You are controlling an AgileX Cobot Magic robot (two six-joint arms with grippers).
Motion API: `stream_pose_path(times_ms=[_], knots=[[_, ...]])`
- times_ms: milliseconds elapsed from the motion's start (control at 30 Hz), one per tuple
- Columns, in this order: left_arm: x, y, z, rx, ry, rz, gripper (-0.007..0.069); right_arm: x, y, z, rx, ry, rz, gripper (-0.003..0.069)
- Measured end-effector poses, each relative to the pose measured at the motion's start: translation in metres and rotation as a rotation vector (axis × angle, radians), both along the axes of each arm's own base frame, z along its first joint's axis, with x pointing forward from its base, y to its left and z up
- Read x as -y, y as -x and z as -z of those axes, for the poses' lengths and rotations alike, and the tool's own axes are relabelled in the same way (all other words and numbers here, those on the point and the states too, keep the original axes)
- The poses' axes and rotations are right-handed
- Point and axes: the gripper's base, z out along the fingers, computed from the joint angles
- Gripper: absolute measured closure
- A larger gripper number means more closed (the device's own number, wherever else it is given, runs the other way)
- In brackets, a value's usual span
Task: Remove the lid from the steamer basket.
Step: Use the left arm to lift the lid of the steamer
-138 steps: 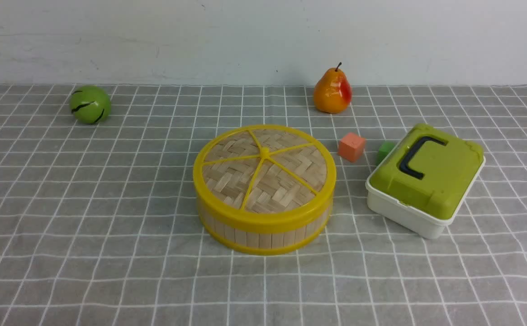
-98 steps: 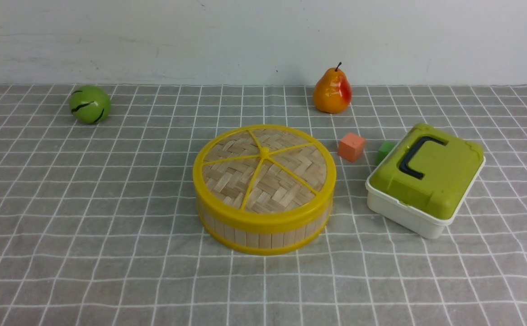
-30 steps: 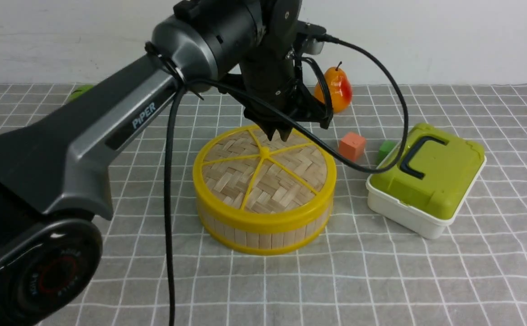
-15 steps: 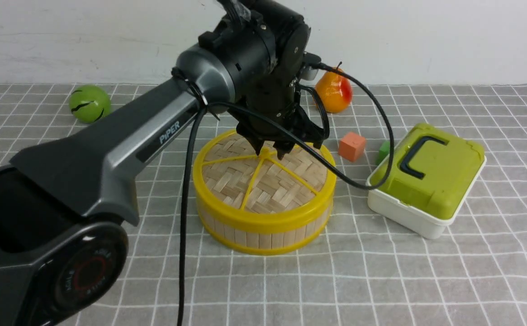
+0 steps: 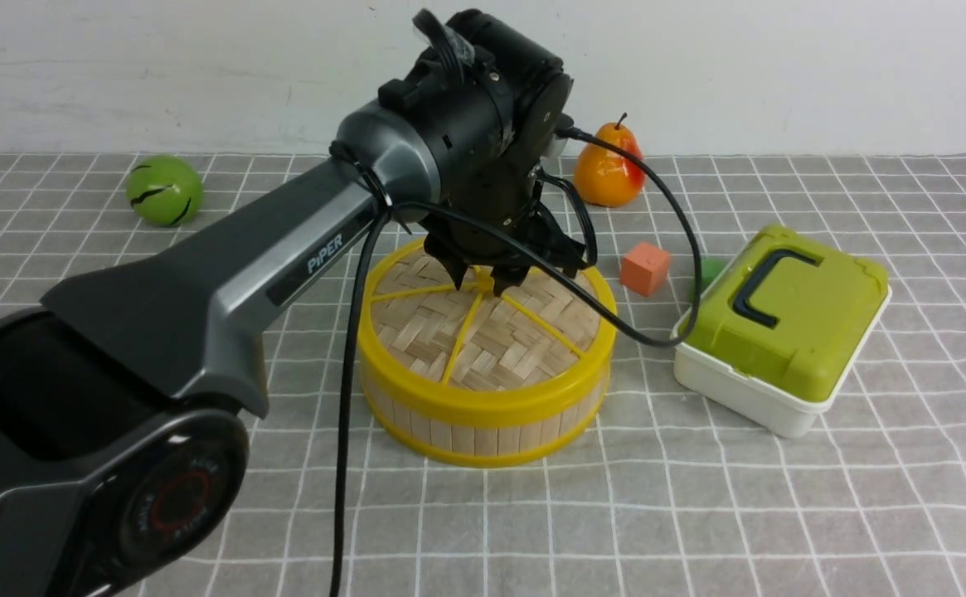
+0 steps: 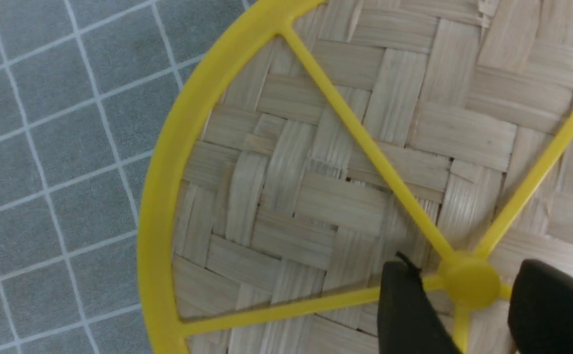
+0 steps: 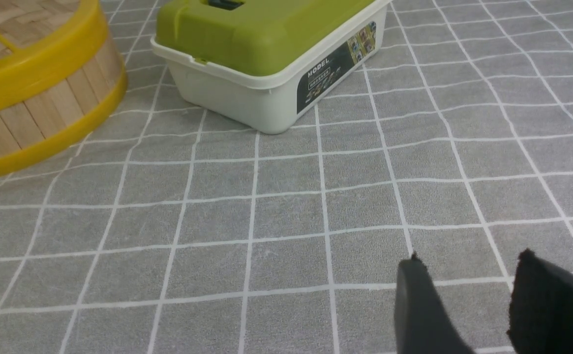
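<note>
Yellow-rimmed woven lid (image 5: 491,336) on slatted steamer basket (image 5: 483,431), left pincer (image 5: 485,284) spread astride knob (image 6: 469,283), right pincer (image 7: 468,268) spread

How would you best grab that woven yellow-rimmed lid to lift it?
By the small centre knob, from straight above. The lid lies flat on the steamer basket, its rim probably too wide to pinch; the knob stands up where the spokes meet. The left gripper, open, flanks it.
</note>
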Motion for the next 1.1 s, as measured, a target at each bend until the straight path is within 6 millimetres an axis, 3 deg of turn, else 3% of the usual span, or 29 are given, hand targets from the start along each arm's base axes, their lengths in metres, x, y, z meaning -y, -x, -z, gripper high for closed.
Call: stream_pose_path(times_ms=[367,467,633,1100], knots=[[0.002,-0.003,0.006,0.007,0.016,-0.016,0.0341,0.000,0.000,0.000,0.000,0.000,0.000,0.0415],[0.004,-0.005,0.008,0.015,0.022,-0.011,0.0375,0.000,0.000,0.000,0.000,0.000,0.000,0.0415],[0.005,-0.007,0.011,0.023,0.015,-0.010,0.0513,0.000,0.000,0.000,0.000,-0.001,0.000,0.0415],[0.003,-0.004,0.000,0.039,0.035,-0.008,0.0512,0.000,0.000,0.000,0.000,-0.002,0.000,0.0415]])
